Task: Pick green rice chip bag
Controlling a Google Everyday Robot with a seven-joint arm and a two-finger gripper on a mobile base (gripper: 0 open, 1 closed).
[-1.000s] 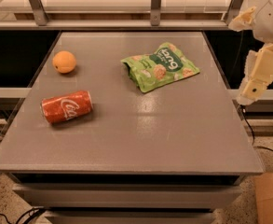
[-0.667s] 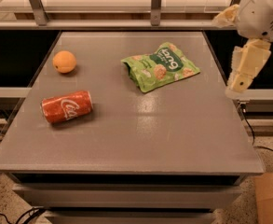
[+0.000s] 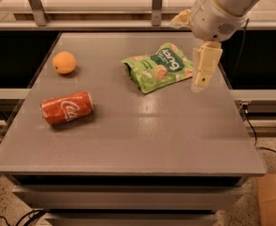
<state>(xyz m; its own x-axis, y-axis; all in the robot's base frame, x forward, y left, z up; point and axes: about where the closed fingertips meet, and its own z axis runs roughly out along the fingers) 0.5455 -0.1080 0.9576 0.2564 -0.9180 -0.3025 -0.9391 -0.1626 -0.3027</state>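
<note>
Green chip bag (image 3: 158, 67): lying flat on table (image 3: 151, 126).
Gripper (image 3: 199, 81): hangs just beside the green chip bag; open.

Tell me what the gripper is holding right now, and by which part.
Nothing. The gripper hangs just off the right edge of the green rice chip bag, which lies flat on the table, not grasped.

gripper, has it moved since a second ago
Yes. The gripper has come in from past the table edge toward the bag, and now hangs just beside it.
</note>
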